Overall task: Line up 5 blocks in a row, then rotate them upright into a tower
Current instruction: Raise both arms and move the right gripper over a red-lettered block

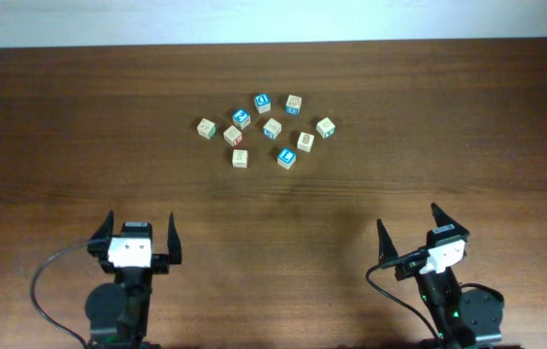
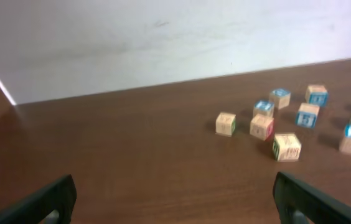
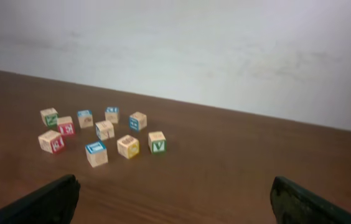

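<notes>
Spacing seemed the reason for the layout: ten small light-wood alphabet blocks [image 1: 272, 128] sat loosely clustered in the upper centre of the overhead frame. Each stood apart from its neighbours, which should leave finger room beside any one chosen for turning. Three showed blue tops, among them the blue-faced block [image 1: 262, 102] with a white letter at the cluster's top edge. The rest showed pale faces with coloured prints. All rested flat on the dark brown wooden table [image 1: 60, 145], none gripped or touched, so no rotation looked under way.

The left gripper [image 1: 140, 217] sat at lower left and the right gripper [image 1: 407, 215] at lower right, both well short of the cluster. Their fingers pointed up-frame, the right one canted slightly leftward, and both sets of jaws were spread wide and empty. Each wrist camera looked low across the tabletop, with black fingertips [image 2: 45, 202] at the bottom corners and the blocks ahead before a white wall [image 3: 225, 50].
</notes>
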Robot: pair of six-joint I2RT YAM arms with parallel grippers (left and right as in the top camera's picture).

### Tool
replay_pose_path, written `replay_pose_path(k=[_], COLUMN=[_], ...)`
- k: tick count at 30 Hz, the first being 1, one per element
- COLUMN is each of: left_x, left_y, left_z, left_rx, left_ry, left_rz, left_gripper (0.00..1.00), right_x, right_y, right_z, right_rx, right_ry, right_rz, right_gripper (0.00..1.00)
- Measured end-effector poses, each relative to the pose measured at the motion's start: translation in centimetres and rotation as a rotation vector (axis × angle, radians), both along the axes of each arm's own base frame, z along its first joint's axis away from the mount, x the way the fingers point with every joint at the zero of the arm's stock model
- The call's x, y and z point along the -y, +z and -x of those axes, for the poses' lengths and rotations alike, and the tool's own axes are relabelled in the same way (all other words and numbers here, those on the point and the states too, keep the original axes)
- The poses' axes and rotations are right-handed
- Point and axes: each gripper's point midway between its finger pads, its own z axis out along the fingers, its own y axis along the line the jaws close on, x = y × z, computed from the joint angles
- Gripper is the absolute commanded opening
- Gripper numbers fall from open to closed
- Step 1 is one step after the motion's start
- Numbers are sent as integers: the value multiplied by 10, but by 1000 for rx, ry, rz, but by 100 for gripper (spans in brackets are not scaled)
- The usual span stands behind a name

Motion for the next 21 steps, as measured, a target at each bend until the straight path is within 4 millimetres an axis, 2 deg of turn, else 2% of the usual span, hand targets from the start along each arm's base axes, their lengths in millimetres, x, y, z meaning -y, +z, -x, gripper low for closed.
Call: replay_pose_path(k=[2, 3, 5, 9, 11, 14, 15, 16, 17, 18, 19, 21], left_x=[0, 0, 2, 12, 25, 45, 51, 55, 61, 67, 69, 74], left_y=[21, 44, 67, 86, 103, 121, 126, 130, 127, 124, 119, 127], left_z=[-7, -16, -31, -73, -102, -134, -146, -158, -166, -180, -183, -207], left_rx=[9, 11, -21, -193, -285, -388, -421, -434, -484, -520, -568, -608], left_ry=[0, 0, -18, -75, -122, -177, -192, -200, -211, -222, -223, -229], left_rz=[7, 11, 15, 37, 45, 47, 46, 46, 46, 45, 45, 48], left_gripper=[99, 99, 99, 99, 99, 99, 99, 99, 99, 99, 99, 99], right_x=[0, -1, -2, -9, -15, -28, -35, -40, -48, -52, -55, -62], right_y=[13, 23, 38, 71, 96, 114, 132, 132, 139, 144, 136, 137], right_z=[0, 0, -2, -15, -34, -61, -83, -92, -113, -125, -132, -157], right_rx=[11, 15, 10, -49, -122, -266, -293, -366, -450, -477, -584, -698], right_ry=[2, 3, 8, 44, 72, 138, 170, 194, 233, 248, 267, 294], right_rz=[0, -1, -1, -1, -4, -12, -16, -23, -35, -40, -51, -73], right_gripper=[98, 98, 98, 98, 98, 98, 98, 98, 98, 98, 98, 98])
